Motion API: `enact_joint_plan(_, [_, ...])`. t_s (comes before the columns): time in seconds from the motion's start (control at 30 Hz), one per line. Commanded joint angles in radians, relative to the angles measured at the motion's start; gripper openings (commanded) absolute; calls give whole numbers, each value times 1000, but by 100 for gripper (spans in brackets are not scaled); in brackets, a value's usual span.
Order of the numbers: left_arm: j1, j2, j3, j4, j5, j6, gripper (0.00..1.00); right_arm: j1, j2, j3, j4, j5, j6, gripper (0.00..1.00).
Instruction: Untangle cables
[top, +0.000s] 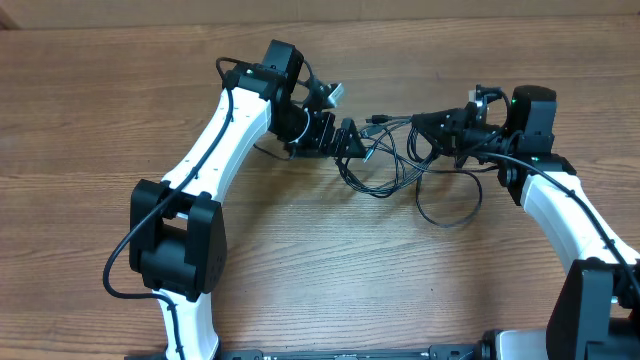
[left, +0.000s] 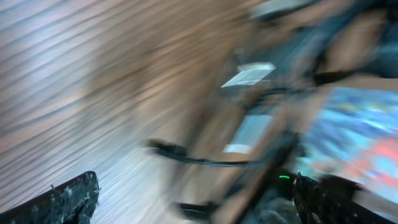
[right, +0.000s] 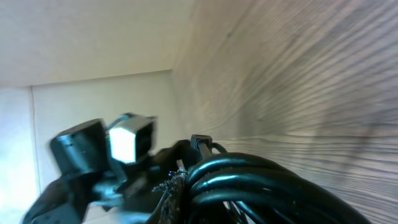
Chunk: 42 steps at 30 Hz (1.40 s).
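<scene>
1. Cables (top: 400, 160): a loose knot of thin black cords held above the wooden table (top: 300, 290), hanging between the two arms. Several loops sag out of the knot on the side toward the robot's base, and the widest loop is at the right.
2. Left gripper (top: 350, 140): at the left edge of the tangle and pointing into it. In the wrist view its fingers (left: 68, 199) stand as wide apart as they go, one at each lower corner of the frame, and nothing is clamped between them. One black cord lies across the open gap ahead of them. That view is badly smeared, so I cannot tell whether the cord touches either finger.
3. Right gripper (top: 432, 125): at the upper right edge of the tangle with its jaws fully closed. The wrist view shows a bunch of black strands packed right against the fingertips, so it seems pinched onto the cables. Cords run from there toward the left gripper, raised off the wood.
</scene>
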Motion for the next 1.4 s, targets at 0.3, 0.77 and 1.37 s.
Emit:
enact_joint_plan(0.3, [-6,-37,-5,-105,-693,-180,100,-21,-18,21,201,-186,174,4])
enact_joint_plan(0.77, [-6,-37,-5,-107,-529,-150,100,-21,-18,21,200,-172,162,4])
enact_joint_plan(1.37, [-6,-37,-5,-92,-405,-76,100,-21,-18,21,-241,348,11,31])
